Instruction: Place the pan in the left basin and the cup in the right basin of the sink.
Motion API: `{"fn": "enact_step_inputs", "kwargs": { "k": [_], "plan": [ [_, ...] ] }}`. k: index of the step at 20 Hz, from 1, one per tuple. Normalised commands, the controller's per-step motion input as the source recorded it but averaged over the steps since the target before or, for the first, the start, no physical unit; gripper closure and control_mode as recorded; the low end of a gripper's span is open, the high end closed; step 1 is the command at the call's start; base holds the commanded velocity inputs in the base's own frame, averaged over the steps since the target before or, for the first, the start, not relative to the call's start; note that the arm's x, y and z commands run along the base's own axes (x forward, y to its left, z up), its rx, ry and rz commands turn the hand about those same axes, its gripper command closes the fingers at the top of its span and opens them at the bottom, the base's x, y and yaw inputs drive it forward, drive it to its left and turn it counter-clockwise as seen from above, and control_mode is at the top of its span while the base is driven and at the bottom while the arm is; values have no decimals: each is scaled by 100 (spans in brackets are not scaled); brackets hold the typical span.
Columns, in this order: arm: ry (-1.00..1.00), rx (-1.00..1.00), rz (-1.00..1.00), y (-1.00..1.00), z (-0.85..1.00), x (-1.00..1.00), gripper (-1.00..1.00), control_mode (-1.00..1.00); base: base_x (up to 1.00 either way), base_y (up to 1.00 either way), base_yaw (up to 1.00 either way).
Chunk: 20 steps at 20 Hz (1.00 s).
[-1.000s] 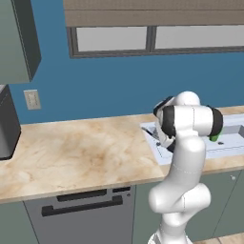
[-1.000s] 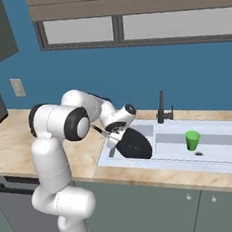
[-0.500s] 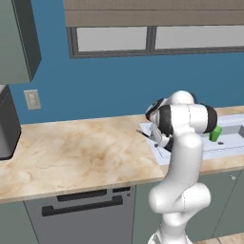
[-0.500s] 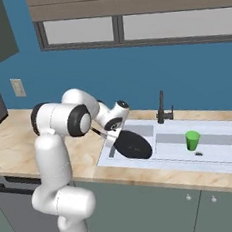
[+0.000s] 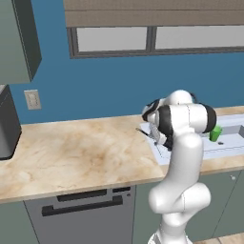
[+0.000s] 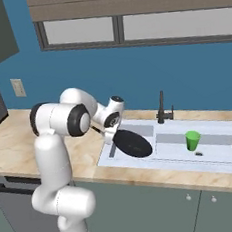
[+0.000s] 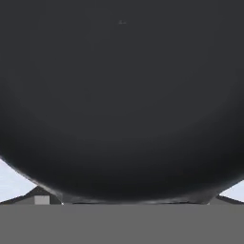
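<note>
Pan (image 7: 122,95) fills my hand camera, a broad black curve right against the lens. From the right base camera I see it tilted in the left basin (image 6: 139,130), just beside the claw (image 6: 112,134), whose jaws stand spread wide; I cannot tell whether they touch the pan. Further along the sink (image 6: 168,164), the cup (image 6: 192,140) stands upright in the right basin (image 6: 216,141). Behind it rises the black faucet (image 6: 162,108) against the blue wall (image 6: 194,70).
</note>
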Motion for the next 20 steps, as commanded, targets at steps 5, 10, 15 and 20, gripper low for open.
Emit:
{"fn": "enact_step_inputs", "kwargs": {
  "k": [5,10,15,20],
  "plan": [
    [-16,-31,2,0,71,0,-100,-100,0,0,0],
    [-8,-16,8,0,46,0,-100,-100,0,0,0],
    [-6,-12,8,0,42,0,-100,-100,0,0,0],
    [-7,-6,14,-4,45,-10,-100,-100,0,0,0]
  ]
}}
